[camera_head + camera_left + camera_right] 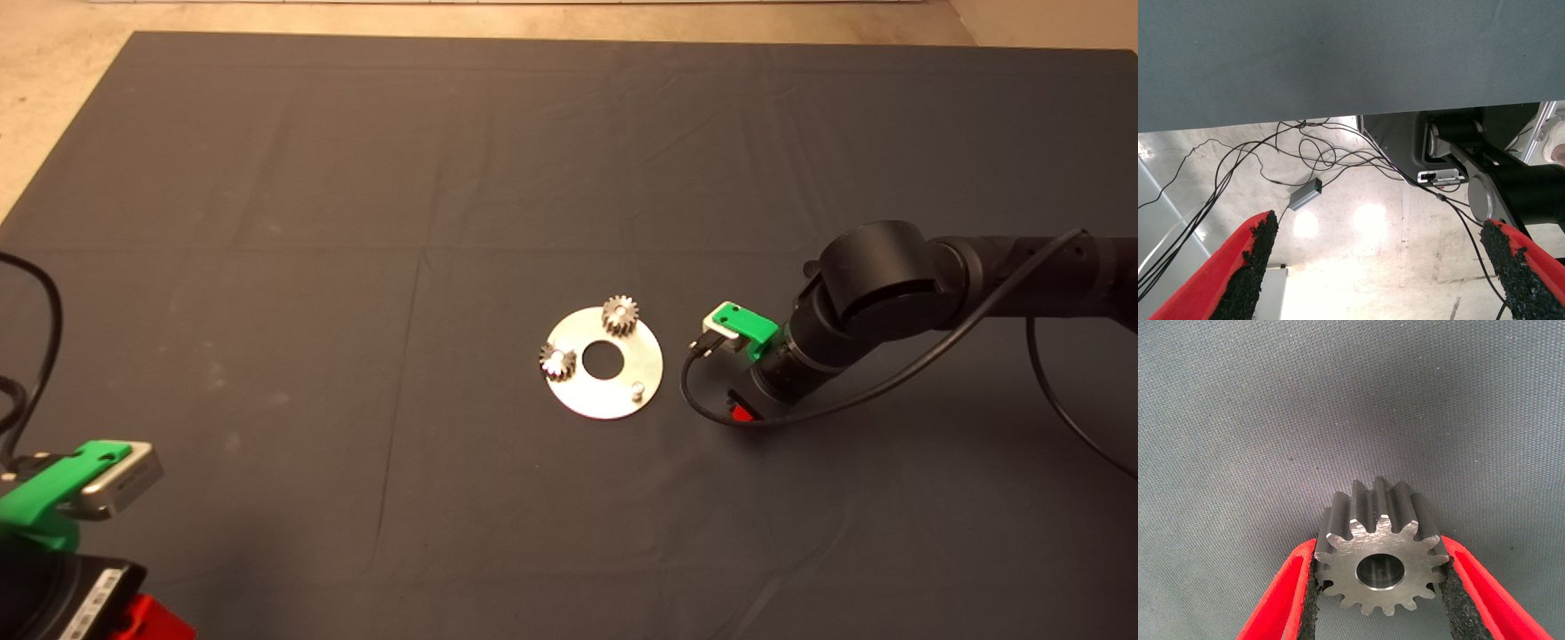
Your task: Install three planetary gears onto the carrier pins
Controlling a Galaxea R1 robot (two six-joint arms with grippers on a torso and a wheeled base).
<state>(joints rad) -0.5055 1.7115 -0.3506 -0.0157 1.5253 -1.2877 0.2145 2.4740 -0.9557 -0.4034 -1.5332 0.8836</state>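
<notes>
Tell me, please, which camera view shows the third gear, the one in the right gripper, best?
The right wrist view: the third gear fills it, teeth and centre hole clear, clamped by the right gripper. In the head view the arm hides it; the left wrist view shows no gear.

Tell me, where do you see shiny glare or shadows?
Head view: the flat round silver disc gleams, and a soft shadow lies under the right gripper. Left wrist view: bright glare patches on the pale floor.
</notes>
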